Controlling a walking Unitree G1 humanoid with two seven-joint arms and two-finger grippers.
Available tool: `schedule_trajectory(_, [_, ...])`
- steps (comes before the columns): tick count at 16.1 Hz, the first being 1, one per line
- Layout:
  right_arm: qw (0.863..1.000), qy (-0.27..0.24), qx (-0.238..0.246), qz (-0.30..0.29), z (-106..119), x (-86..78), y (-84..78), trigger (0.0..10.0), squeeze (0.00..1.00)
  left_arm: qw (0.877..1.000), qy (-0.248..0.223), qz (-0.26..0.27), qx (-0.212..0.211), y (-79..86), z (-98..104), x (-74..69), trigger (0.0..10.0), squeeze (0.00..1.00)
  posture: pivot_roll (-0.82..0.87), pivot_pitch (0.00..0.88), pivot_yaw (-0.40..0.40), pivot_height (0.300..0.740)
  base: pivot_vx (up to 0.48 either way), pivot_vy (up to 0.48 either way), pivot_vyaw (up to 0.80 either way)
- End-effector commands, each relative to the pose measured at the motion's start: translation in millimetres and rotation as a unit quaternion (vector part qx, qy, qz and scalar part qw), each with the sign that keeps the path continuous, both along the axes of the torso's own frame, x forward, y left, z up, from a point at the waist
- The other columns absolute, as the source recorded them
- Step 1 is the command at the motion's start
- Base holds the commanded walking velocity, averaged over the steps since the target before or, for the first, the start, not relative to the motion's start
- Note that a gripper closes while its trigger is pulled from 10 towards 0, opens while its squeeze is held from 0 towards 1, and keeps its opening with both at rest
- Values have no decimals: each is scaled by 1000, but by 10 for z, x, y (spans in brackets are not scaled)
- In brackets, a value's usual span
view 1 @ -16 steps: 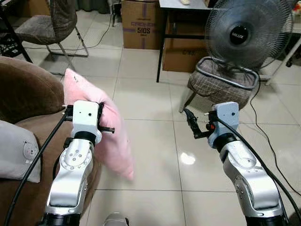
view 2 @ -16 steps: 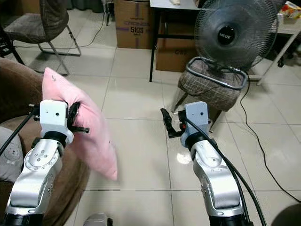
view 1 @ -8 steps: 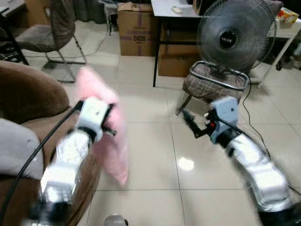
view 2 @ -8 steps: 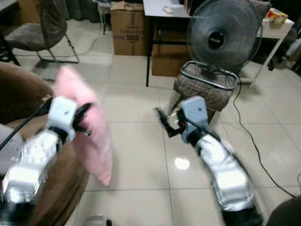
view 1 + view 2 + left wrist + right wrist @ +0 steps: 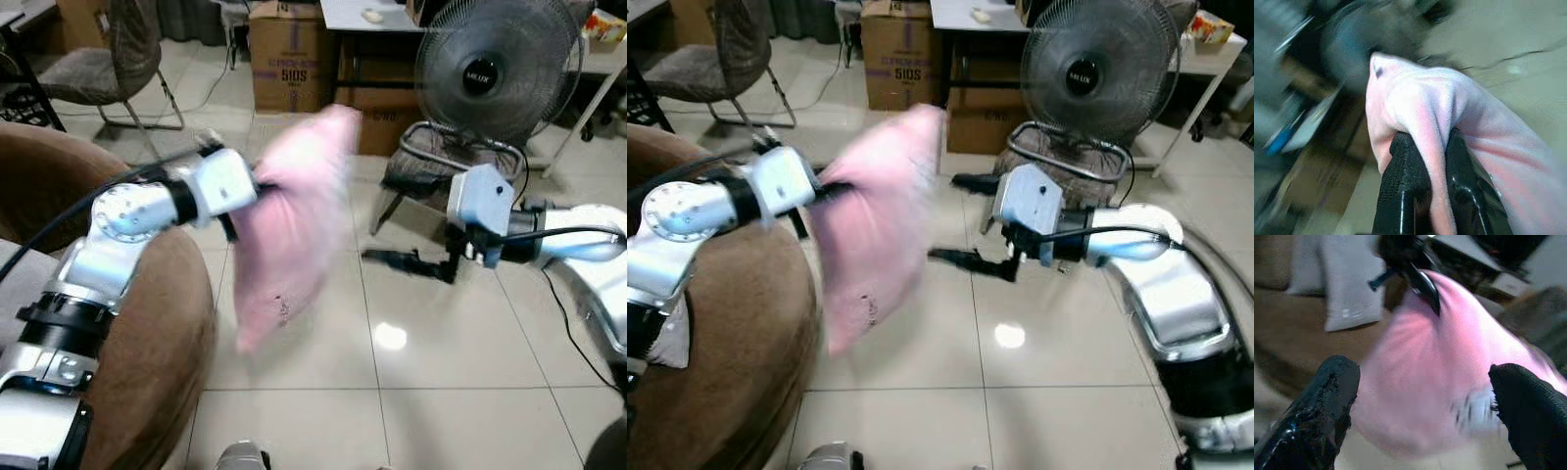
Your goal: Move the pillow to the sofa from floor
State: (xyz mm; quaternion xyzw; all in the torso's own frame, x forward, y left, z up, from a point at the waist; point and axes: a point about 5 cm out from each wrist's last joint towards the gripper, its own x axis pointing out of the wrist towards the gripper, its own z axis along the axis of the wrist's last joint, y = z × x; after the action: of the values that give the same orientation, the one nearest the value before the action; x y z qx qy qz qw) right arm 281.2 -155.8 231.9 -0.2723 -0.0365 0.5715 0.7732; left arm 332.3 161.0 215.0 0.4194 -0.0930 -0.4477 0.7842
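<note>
The pink pillow (image 5: 294, 211) hangs in the air above the tiled floor, blurred, just right of the brown sofa (image 5: 147, 323). My left gripper (image 5: 1432, 147) is shut on a fold of the pillow (image 5: 1420, 107), reaching out from over the sofa's arm. My right gripper (image 5: 965, 220) is open, its black fingers (image 5: 1332, 382) spread wide and pointing left at the pillow (image 5: 1435, 362), close to its right side but apart from it. A pale cushion (image 5: 1349, 284) lies on the sofa seat.
A standing fan (image 5: 495, 69) and a checked chair (image 5: 441, 166) stand at the right behind the right arm. A cardboard box (image 5: 294, 59) and a desk are at the back, another chair (image 5: 108, 59) at the back left. A cable (image 5: 558, 313) runs across the floor.
The left arm has swung the pillow up and to the right, away from the sofa's side. The right gripper has turned leftwards to face the pillow. The camera has shifted too.
</note>
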Motion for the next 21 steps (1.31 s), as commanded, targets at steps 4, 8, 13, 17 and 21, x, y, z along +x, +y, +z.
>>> schedule_trajectory(4, [994,-13,-77,74,207,97,-86,10000,1000,991,-46,-93,87,-62,110,-66,10000,0,62,0,-12,740,0,0,0])
schedule_trajectory(8, [985,61,-112,117,93,74,-36,10000,1000,985,-73,-125,95,-144,244,-99,10000,0,67,0,-32,740,0,0,0])
schedule_trajectory(13, [987,119,-69,77,-6,209,33,10000,0,983,-65,-126,113,-109,180,-108,10000,0,87,0,-44,740,0,0,0])
schedule_trajectory(17, [986,137,-94,-7,-229,379,-37,10000,0,984,-81,-139,76,-221,235,-128,10000,0,76,0,-40,740,0,0,0])
schedule_trajectory(21, [985,140,-72,-66,-342,543,38,10000,0,986,-72,-146,43,-313,268,-127,10000,0,81,0,-35,740,0,0,0])
